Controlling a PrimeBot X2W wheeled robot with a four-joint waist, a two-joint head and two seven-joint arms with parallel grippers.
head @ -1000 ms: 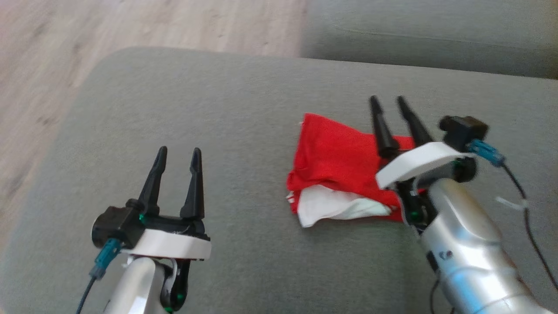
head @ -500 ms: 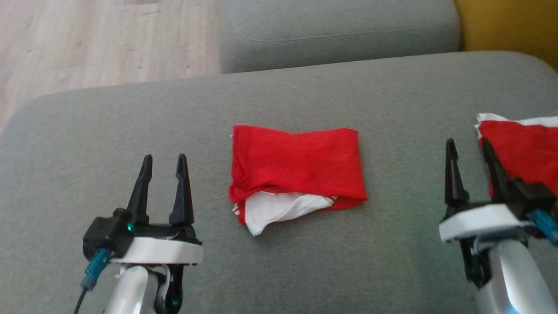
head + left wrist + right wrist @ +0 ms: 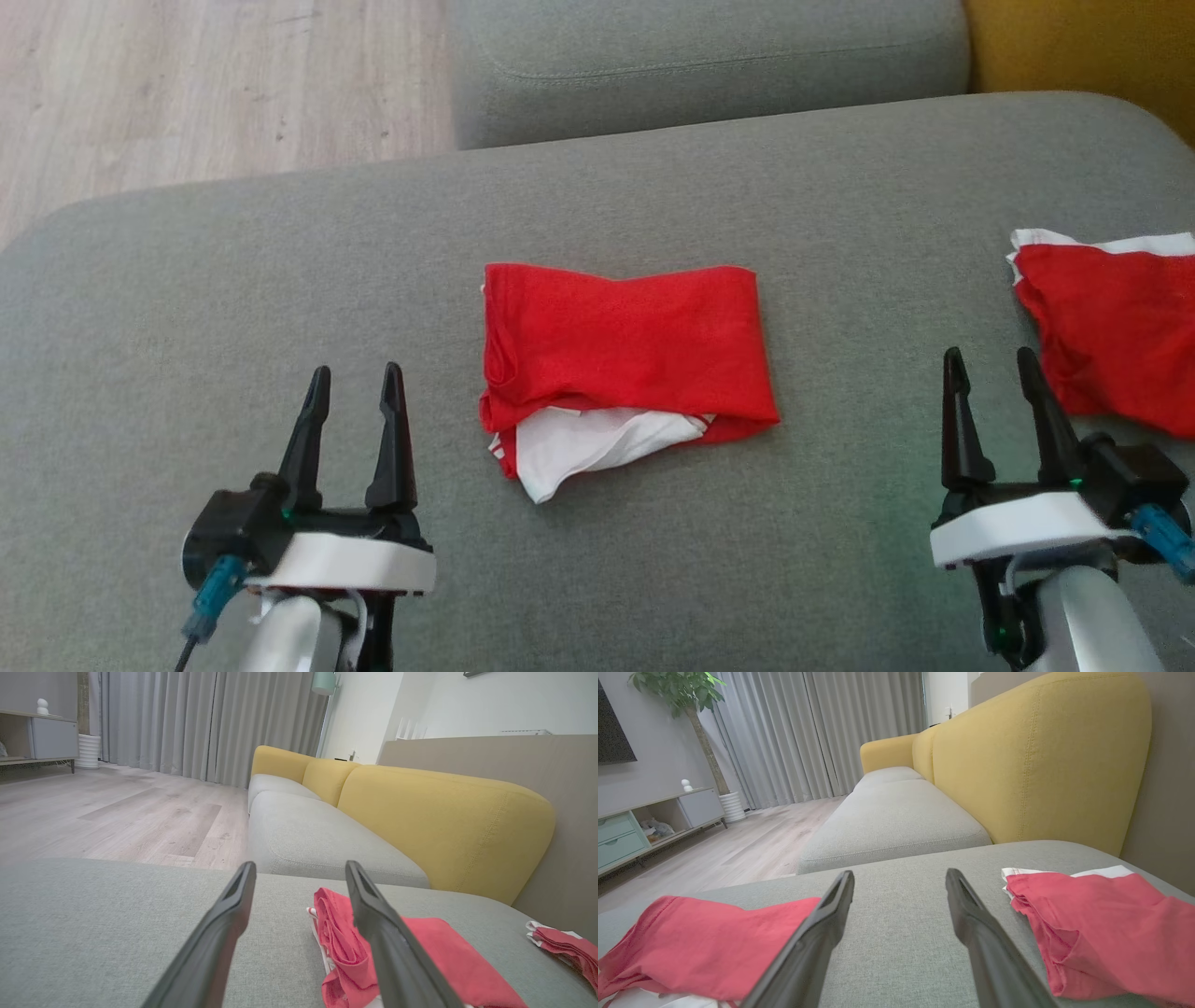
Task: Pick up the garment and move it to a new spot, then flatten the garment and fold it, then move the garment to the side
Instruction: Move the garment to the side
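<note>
On grey sofa cushion (image 3: 233, 280), dead centre: red garment (image 3: 625, 345), folded to a rough rectangle, lying flat, white inner layer poking out along near edge. Sits between both grippers, touching neither. Low at near left: left gripper (image 3: 356, 373), fingers spread, nothing between them, over bare cushion near garment's near-left corner. Low at near right: right gripper (image 3: 989, 359), fingers likewise spread and empty, well apart from garment's right edge. Far right of cushion: second red cloth (image 3: 1111, 327), white strip along far edge, just beside right gripper's outer finger. Left wrist view: garment off to right, partly behind right-hand finger, bunched fold edge facing camera. Right wrist view: garment off to left, second red cloth off to right, bare cushion between fingers. Beyond cushion: another grey seat (image 3: 709, 56), yellow backrest (image 3: 1083, 47), wood floor (image 3: 187, 84).

Versus one second back: right gripper then over garment's right part, fingers across red fabric; now off to the side and clear of it. Half a second back: already out right, outer finger overlapping second red cloth's edge in head view; now just beside it. Left gripper: same spread, same station left of garment. Garment fold and outline unchanged. Whole-frame shift down to head camera swing, not cloth moving.
</note>
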